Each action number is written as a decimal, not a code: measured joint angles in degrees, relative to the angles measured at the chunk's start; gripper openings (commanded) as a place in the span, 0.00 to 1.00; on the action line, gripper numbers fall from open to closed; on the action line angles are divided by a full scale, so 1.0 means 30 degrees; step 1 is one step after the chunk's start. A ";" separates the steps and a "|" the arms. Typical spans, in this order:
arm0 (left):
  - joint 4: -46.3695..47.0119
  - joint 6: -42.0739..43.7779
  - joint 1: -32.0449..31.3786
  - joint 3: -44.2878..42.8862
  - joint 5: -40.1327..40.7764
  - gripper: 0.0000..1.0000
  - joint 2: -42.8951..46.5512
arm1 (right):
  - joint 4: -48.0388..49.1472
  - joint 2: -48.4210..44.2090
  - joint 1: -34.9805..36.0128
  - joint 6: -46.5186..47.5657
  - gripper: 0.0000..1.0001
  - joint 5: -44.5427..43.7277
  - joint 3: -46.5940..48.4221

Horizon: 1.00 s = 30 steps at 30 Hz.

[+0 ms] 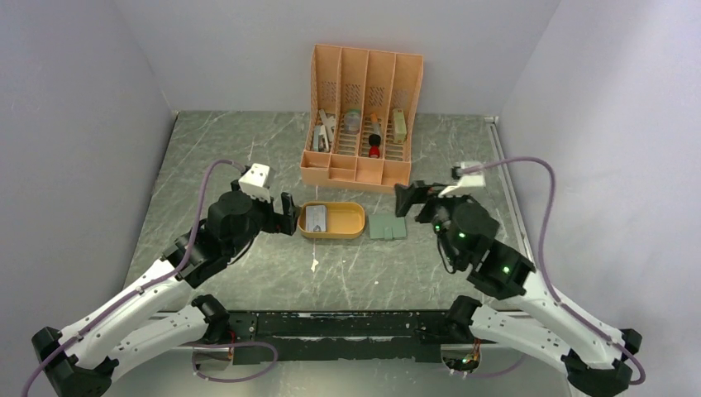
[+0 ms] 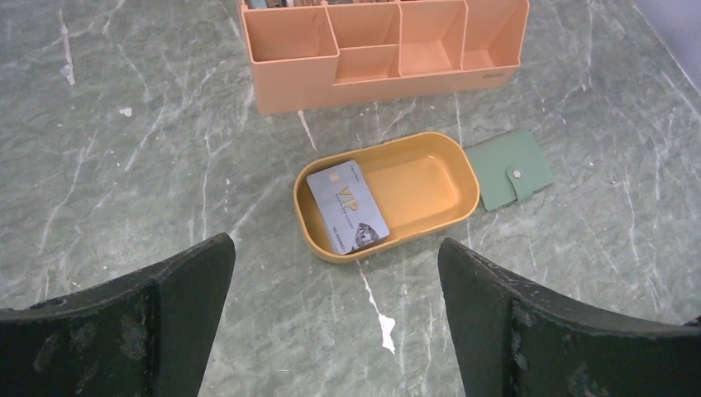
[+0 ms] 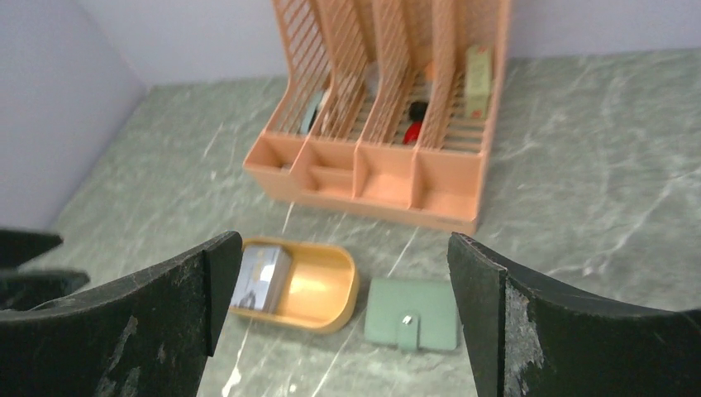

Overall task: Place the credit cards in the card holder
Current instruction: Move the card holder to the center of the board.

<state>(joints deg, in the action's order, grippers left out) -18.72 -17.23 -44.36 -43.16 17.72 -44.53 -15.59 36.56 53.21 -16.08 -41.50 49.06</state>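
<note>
The credit cards (image 1: 317,217) lie as a small grey stack with a "VIP" face (image 2: 347,205) in the left end of an orange oval tray (image 1: 356,231). The card holder (image 1: 387,227), a grey-green wallet closed by a snap tab (image 2: 506,169), lies flat just right of the tray. My left gripper (image 1: 288,213) hovers open at the tray's left end, nothing between its fingers (image 2: 335,246). My right gripper (image 1: 411,200) is open and empty, above and right of the card holder (image 3: 412,313), looking down at it and the cards (image 3: 260,277).
A tall orange slotted organizer (image 1: 364,116) holding small items stands just behind the tray and wallet (image 2: 380,50) (image 3: 388,107). Grey walls close in the marbled table on the left, back and right. A rail runs along the near edge between the arm bases.
</note>
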 measured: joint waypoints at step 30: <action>-0.0393 -0.8072 0.0000 0.3541 -0.2091 0.85 -0.3636 | 0.1996 0.7883 -0.6550 -0.7701 0.57 1.1183 -0.5122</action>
<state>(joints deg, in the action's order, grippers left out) -19.90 -41.45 -44.36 -32.53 11.44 -55.44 -9.61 60.20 33.56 -39.18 -7.94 33.69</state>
